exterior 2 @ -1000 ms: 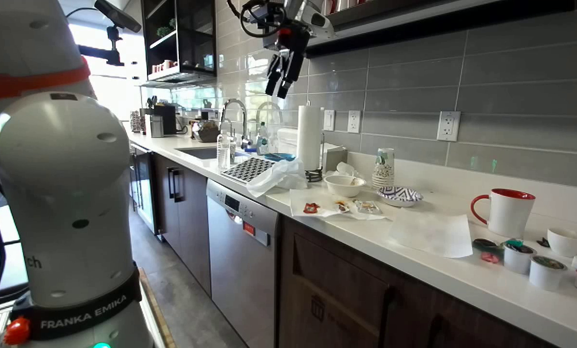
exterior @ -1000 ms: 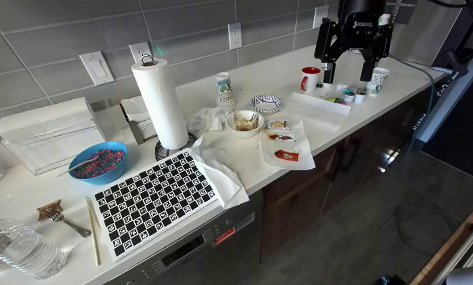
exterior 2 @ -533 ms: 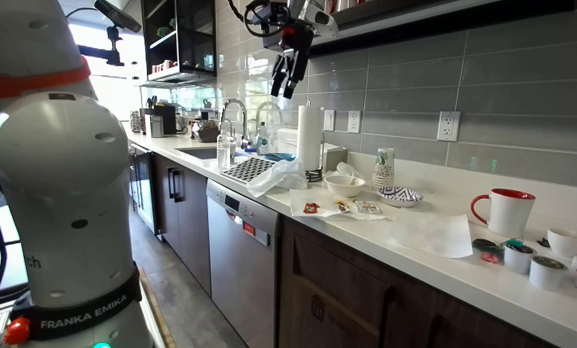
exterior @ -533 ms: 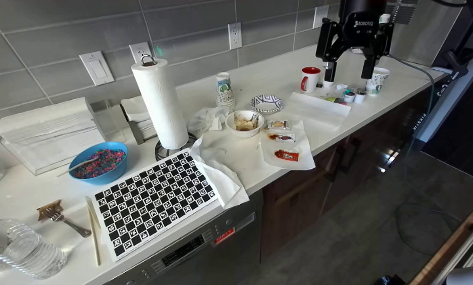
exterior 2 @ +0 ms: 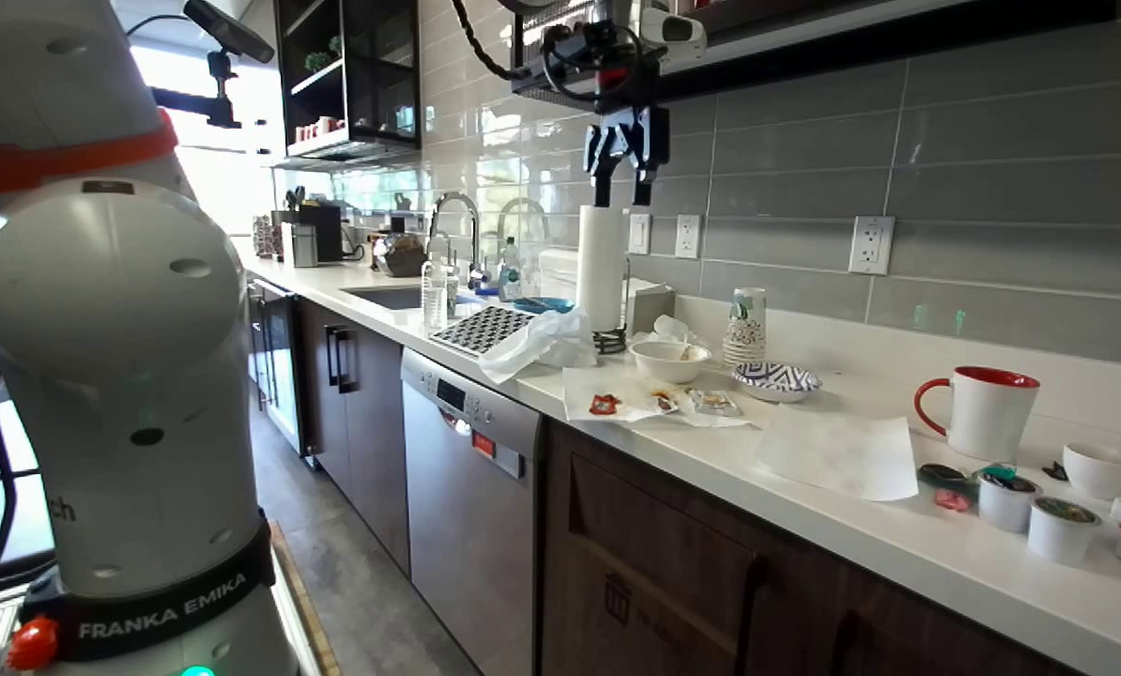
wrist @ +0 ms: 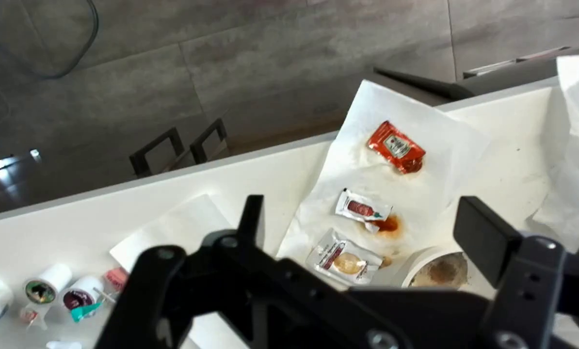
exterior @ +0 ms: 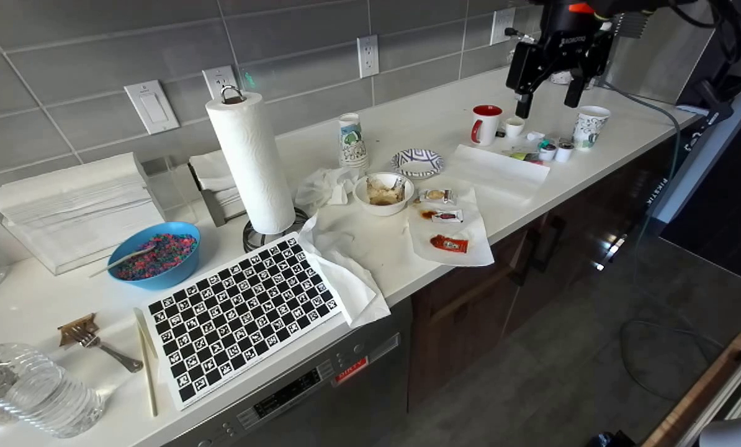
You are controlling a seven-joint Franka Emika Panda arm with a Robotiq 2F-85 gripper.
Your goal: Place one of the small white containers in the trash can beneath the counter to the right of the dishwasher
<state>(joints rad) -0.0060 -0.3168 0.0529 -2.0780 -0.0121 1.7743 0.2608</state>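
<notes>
The gripper (exterior 2: pixel 622 199) hangs high over the surface (exterior 2: pixel 913 533), fingers (wrist: pixel 483 237) apart, open air beneath. White containers (exterior 2: pixel 1063 535) stand by the front edge, a bare strip between. Paper (wrist: pixel 415 194) under packets (wrist: pixel 396 147) overhangs that edge. The wrist view shows handles (wrist: pixel 140 166) jutting past it. A bin mark (exterior 2: pixel 617 599) shows only in an exterior view, on the cabinet (exterior 2: pixel 650 521) right of the dishwasher (exterior 2: pixel 467 563).

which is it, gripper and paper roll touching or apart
Apart. In an exterior view the gripper hangs well to the right of the paper roll, with wall and counter showing between them.
</notes>
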